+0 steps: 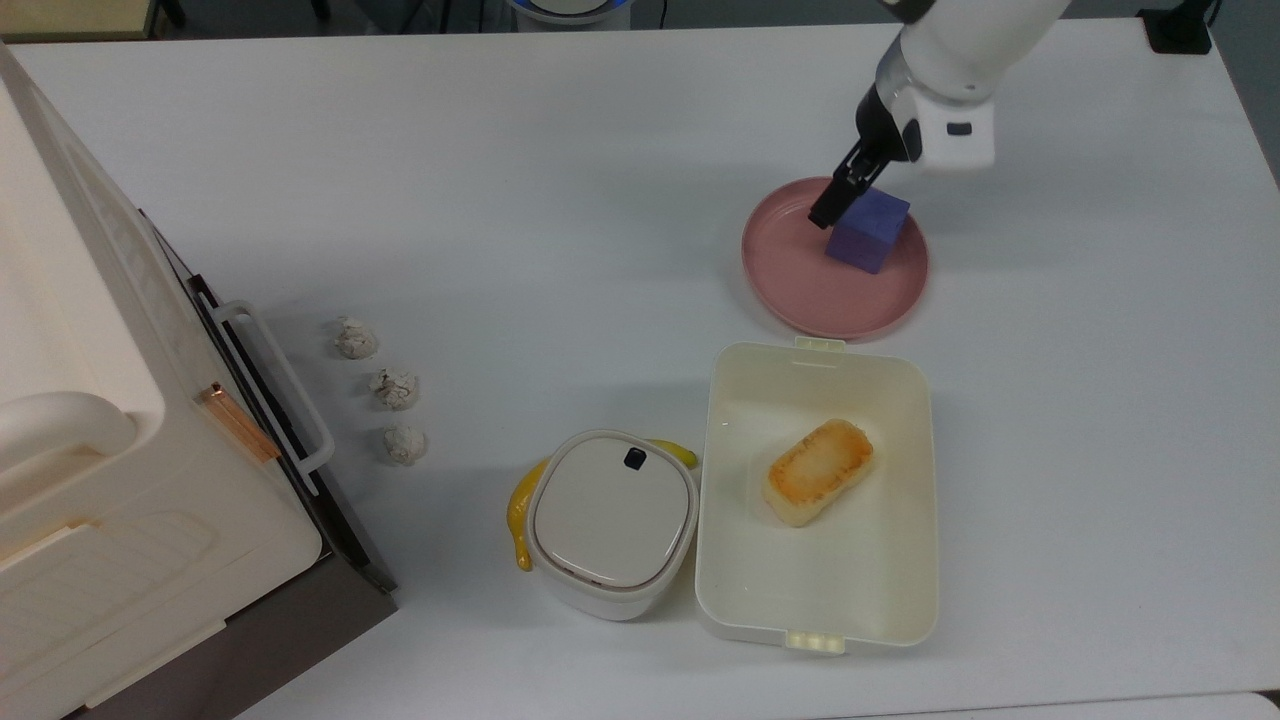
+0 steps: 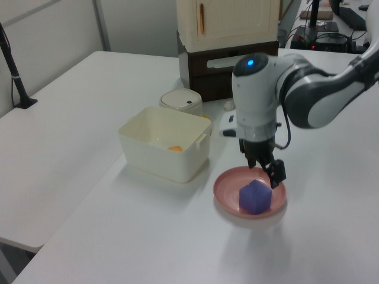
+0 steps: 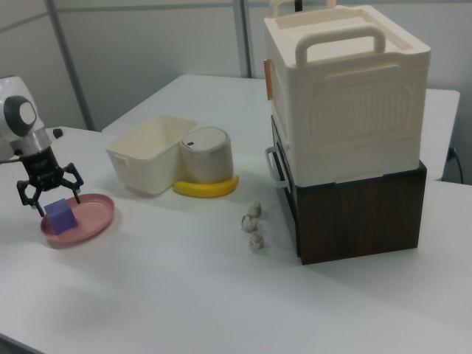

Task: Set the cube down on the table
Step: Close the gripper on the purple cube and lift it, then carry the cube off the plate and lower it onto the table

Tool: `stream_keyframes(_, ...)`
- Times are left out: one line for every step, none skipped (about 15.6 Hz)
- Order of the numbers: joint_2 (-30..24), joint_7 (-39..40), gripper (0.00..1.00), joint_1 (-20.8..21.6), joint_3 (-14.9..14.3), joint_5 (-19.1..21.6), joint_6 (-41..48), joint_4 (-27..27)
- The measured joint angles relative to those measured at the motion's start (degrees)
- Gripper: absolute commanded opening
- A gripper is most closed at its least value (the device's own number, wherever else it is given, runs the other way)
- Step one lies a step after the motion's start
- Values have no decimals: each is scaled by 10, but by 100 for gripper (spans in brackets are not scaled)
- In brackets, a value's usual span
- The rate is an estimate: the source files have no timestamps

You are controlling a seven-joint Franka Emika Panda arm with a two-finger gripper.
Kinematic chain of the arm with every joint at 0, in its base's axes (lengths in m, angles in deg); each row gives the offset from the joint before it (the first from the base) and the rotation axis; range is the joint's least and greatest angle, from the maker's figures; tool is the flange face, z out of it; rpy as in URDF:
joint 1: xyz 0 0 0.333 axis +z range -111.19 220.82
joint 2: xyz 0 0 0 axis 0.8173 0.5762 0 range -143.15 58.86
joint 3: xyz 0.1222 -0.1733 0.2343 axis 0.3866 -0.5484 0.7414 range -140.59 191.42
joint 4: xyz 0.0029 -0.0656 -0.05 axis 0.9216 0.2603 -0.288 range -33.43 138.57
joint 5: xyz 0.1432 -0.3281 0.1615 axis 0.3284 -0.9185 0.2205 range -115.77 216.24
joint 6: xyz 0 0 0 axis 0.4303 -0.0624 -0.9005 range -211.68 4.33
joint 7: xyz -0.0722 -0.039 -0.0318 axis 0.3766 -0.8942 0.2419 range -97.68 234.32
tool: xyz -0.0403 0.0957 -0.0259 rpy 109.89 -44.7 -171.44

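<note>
Fingers point(image 3: 71, 180) spread apart straddle the cube point(image 1: 868, 229) on the pink plate point(image 1: 800, 290); next they should drop, clamp, then carry it to the table point(image 1: 1090, 330).

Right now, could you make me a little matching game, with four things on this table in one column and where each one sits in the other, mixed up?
Things:
1. cube
2. toasted bread
3. banana
4. gripper

Places:
A. in the cream box
B. open, just above the cube
C. on the pink plate
D. on the table, against the lidded white container

Pairs: 1-C, 2-A, 3-D, 4-B
</note>
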Motion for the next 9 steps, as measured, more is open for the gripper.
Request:
stream_keyframes(9, 0, 97, 4, 0, -6, -8, 0)
stream_keyframes(18, 0, 94, 6, 0, -13, -14, 0)
stream_keyframes(25, 0, 84, 9, 0, -19, -18, 0)
stream_keyframes(30, 0, 75, 12, 0, -22, -21, 0)
stream_keyframes(33, 0, 66, 15, 0, -22, -21, 0)
stream_keyframes(33, -2, 60, 19, 0, -23, -21, 0)
stream_keyframes(33, -6, 59, 23, 0, -22, -21, -1)
stream_keyframes(33, -10, 51, 25, 0, -23, -21, -1)
stream_keyframes(32, -13, 40, 25, 0, -23, -21, -2)
